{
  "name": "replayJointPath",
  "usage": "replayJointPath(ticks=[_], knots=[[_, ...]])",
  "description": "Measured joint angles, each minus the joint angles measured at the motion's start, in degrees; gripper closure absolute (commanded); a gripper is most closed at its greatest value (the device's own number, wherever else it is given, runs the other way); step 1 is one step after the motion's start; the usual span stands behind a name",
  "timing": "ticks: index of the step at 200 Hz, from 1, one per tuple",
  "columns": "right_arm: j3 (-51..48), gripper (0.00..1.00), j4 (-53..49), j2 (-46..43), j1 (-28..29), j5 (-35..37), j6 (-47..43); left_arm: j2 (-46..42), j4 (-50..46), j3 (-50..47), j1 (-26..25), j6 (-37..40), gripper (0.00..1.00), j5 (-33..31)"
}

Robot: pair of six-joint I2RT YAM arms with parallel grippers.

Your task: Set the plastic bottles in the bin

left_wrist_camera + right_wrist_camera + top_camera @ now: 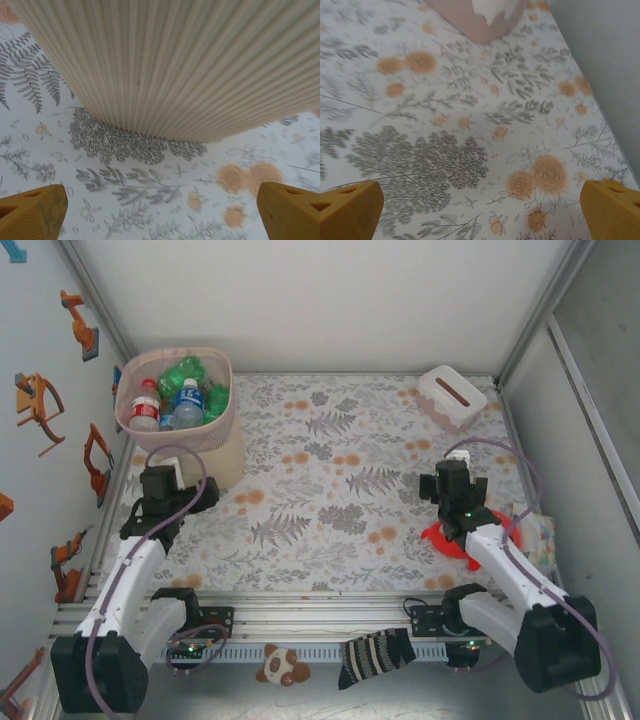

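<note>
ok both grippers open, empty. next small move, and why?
Probably ease the left gripper back from the bin and stop. The bottles I can see all lie in the bin, the left gripper sits close to its ribbed wall, and the right gripper is open over cloth.

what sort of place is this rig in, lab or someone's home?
Most likely an enclosed robot test cell, not a home: plain white wall panels in aluminium framing, a floral tablecloth staged with a bin of plastic bottles and a tissue box.
</note>
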Motion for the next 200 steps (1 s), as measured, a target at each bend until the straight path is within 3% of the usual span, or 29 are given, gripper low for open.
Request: replayJointPath(ticks=[48, 104, 200], knots=[[-5.75, 0.01, 17.22, 9.51, -8.26, -4.37, -0.68, 8.09, 23.39, -9.40, -0.59, 6.29, 0.03, -4.90], [-7.69, 0.01, 34.10, 15.65, -13.49, -11.39, -1.27, 20.24, 49.53, -14.38, 2.58, 10.69, 0.03, 1.88], [-9.55, 0.00, 53.72, 26.95, -16.13, -25.79, -4.04, 36.68, 67.28, -11.89, 4.92, 14.27, 0.03, 10.78]])
